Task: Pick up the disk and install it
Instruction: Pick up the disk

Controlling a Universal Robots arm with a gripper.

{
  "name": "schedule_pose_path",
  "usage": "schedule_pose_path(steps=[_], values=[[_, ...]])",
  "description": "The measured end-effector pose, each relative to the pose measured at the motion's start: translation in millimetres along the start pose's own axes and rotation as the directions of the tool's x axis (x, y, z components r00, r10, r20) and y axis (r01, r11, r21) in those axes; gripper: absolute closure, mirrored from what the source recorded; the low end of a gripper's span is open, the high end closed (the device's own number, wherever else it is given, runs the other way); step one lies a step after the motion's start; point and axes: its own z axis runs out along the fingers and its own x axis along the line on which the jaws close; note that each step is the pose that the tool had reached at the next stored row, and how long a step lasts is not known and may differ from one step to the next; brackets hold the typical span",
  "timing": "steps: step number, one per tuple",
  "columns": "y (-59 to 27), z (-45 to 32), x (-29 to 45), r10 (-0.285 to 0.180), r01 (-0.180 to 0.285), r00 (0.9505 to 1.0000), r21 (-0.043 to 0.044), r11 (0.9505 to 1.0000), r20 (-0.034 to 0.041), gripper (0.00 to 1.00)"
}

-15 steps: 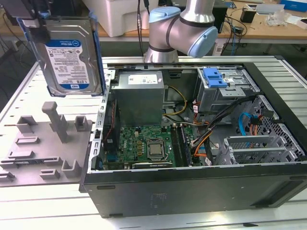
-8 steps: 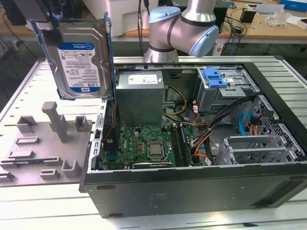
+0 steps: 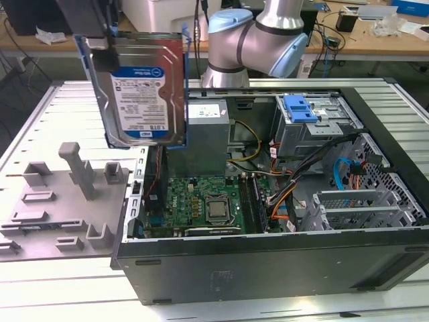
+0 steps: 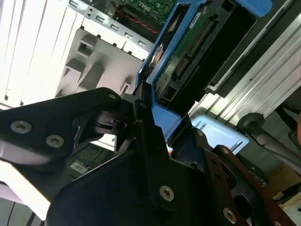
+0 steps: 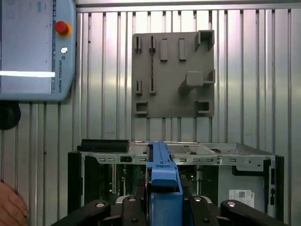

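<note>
The pincer (image 5: 163, 211) is clamped on the disk (image 3: 145, 87), its 2 black fingers (image 4: 150, 141) pressing the blue carrier bracket (image 5: 163, 174) from either side; the disk hangs below the pincer, upright on edge, clear above the open computer case (image 3: 268, 265) and touching nothing else. I judge it dense and rigid, with smooth metal faces and a bare circuit board (image 4: 188, 40) on 1 side, so knocks and twisting are the risks; the plastic bracket is the sensible place to hold, though it may flex and let the drive swing. Below the pincer lie 1 end of the case and the motherboard (image 3: 201, 201); the grey power supply (image 3: 208, 131) stands just behind the hanging disk; the drive cage (image 3: 315, 131) with its blue latch (image 3: 299, 107) sits well away from the pincer toward the exterior view's right, with cables (image 3: 295, 181) strung between. The air above the case rim looks free; inside, sheet-metal edges and wiring leave little room. The grey fixture plate (image 5: 174, 75) lies on the table beside the case, apart from the pincer.
</note>
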Motion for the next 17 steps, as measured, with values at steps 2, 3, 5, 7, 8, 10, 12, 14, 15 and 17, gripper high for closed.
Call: schedule_pose_path(steps=[2,3,5,7,8,10,12,14,15,17], values=[[-14.8,-0.8,7.4,0.000,0.000,1.0000,-0.0023,1.0000,0.0000,0.63],[-19.3,-1.1,9.7,0.000,0.000,1.0000,-0.0029,1.0000,0.0000,0.63],[-27.1,-1.6,13.4,0.000,0.000,1.0000,-0.0038,1.0000,0.0000,0.63],[-34.0,-1.9,16.4,0.000,0.000,1.0000,-0.0048,1.0000,0.0001,0.63],[-37.6,-2.1,18.0,0.000,0.000,1.0000,-0.0054,1.0000,0.0001,0.63],[-48.1,-2.7,22.2,-0.001,0.001,1.0000,-0.0071,1.0000,0.0000,0.63],[-61.7,-3.2,26.8,-0.001,0.001,1.0000,-0.0096,1.0000,0.0001,0.63],[-76.2,-3.7,31.7,-0.001,0.001,1.0000,-0.0124,0.9999,0.0001,0.63],[-79.8,-3.9,33.0,-0.001,0.001,1.0000,-0.0130,0.9999,0.0001,0.63],[-89.4,-4.2,36.1,-0.001,0.001,1.0000,-0.0145,0.9999,0.0001,0.63]])
